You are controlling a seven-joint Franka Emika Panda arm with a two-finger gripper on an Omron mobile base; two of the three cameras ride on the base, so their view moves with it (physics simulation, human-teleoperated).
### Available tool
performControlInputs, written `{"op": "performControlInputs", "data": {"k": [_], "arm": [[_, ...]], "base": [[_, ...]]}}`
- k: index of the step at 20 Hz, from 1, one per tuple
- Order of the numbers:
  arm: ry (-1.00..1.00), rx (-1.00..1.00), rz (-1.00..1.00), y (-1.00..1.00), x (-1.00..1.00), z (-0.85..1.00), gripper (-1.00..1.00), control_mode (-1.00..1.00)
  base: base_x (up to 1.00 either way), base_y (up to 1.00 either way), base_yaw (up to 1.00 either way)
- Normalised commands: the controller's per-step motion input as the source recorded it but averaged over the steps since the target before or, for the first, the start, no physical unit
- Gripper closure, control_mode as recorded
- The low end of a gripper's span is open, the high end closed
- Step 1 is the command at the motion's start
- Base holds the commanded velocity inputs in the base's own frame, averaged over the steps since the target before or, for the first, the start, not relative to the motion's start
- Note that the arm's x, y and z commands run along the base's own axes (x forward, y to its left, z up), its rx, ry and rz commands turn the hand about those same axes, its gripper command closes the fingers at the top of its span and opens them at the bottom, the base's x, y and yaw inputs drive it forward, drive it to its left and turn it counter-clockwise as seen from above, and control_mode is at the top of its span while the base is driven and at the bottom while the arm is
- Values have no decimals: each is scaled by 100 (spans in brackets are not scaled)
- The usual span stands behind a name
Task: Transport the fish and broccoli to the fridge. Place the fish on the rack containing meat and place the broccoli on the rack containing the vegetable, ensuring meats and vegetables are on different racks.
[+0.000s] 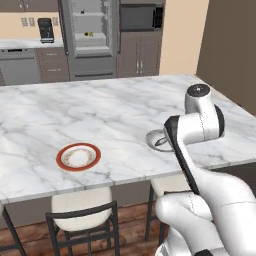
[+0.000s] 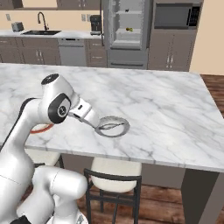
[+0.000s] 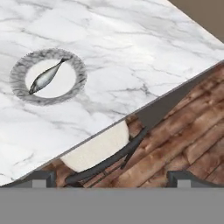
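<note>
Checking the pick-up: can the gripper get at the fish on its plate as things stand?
Probably yes. The fish lies alone on the grey-rimmed plate near the counter edge, nothing covering it, and the gripper is open.

I'm working in a home kitchen. A marble tabletop [image 1: 100,110] fills the middle, with cushioned stools [image 1: 80,210] tucked under its edge on a wood plank floor [image 3: 175,144]. Along the back wall I see the fridge [image 2: 127,33] standing open, a built-in microwave [image 2: 175,16], a sink [image 2: 40,31], a dishwasher [image 2: 72,51], a coffee machine [image 1: 45,30] and brown cabinets [image 2: 173,54].
</note>
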Motion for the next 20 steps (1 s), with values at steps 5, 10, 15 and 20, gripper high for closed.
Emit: {"op": "performControlInputs", "data": {"k": [5,10,15,20], "arm": [[10,20,-20,-27,51,-36,-100,-100],[3,12,-8,-12,71,-36,-100,-100],[10,13,1,-9,71,-34,-100,-100],[12,18,1,-8,58,-41,-100,-100]], "base": [[0,0,0],[0,0,0],[0,0,0],[0,0,0]]}}
